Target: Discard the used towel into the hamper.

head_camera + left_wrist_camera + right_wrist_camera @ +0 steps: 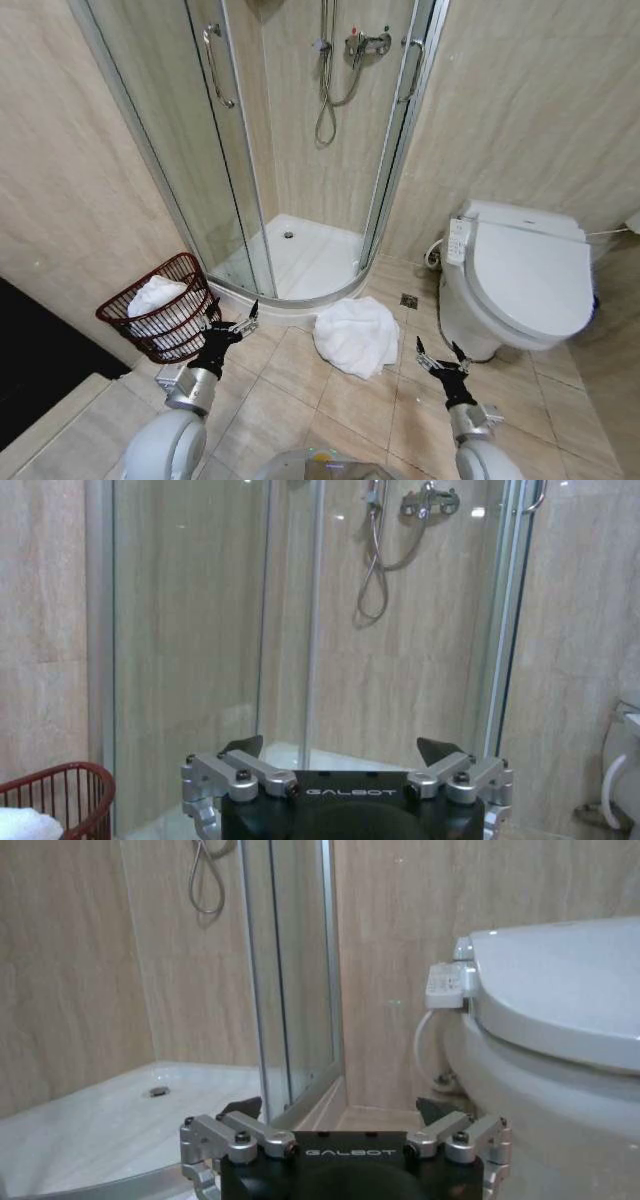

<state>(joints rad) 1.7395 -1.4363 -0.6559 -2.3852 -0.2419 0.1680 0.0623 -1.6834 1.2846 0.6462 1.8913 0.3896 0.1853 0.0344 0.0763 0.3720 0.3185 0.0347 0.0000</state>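
1. The hamper (160, 318), a small round dark reddish-brown basket of thin woven wire, stood on the tiled floor (330, 400) at the far left, against the beige wall and just beside the shower enclosure's outer edge. It leaned slightly and already held a white bundled cloth (155, 298). In the left wrist view its rim (60, 795) appeared with white fabric inside.
2. The left tool (232, 326) hung low, just beside the hamper's right-hand side, not touching it. Its dark fingers (243, 745) were spread wide apart and held nothing.
3. The curved glass shower enclosure (240, 160) occupied the corner behind, with a white tray (300, 255), a chrome hose and mixer (365, 43) on the wall.
4. The used towel (356, 335), a white crumpled cloth, lay in a heap on the floor directly in front of the shower tray's curved sill, between the two tools and well apart from the hamper. Neither tool touched it.
5. The right tool (438, 356) hovered low to the right of the towel, near the toilet's base. Its fingers (440, 1108) were likewise spread wide with nothing between them.
6. The white toilet (520, 280), lid closed, stood at the right against the wall, with a control panel (458, 240) on its left side.
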